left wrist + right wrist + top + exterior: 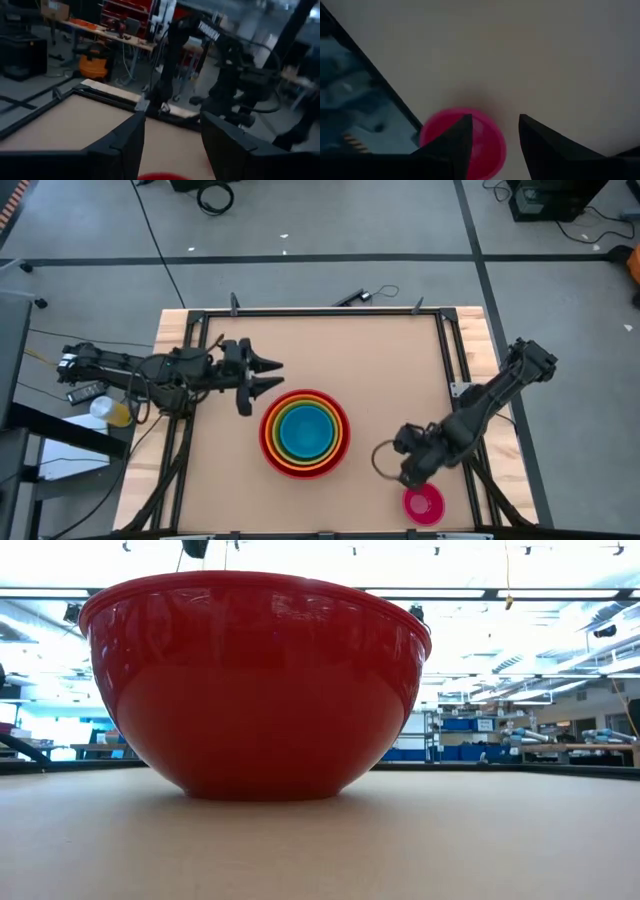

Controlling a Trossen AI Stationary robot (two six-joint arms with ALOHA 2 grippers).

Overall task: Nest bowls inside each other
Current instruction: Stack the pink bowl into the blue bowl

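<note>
Near the table's middle the red bowl [305, 433] [255, 685] stands on its base, with the orange [305, 464], lime green [330, 430] and blue [303, 430] bowls nested inside it. The magenta pink bowl [423, 505] [480, 145] stands alone, upright, near the front right corner. My right gripper [412, 472] [495, 135] points down, open, above that bowl's edge and the bare table beside it. My left gripper [278, 375] [172, 135] hovers level and open just left of and beyond the stack, whose red rim [162, 176] shows below its fingers.
Black frame rails [450, 360] run along the table's edges; one shows close beside the pink bowl in the right wrist view [380, 85]. Bare tabletop [350, 350] lies between the stack and the far edge. A yellow object [112, 412] sits off the table's left side.
</note>
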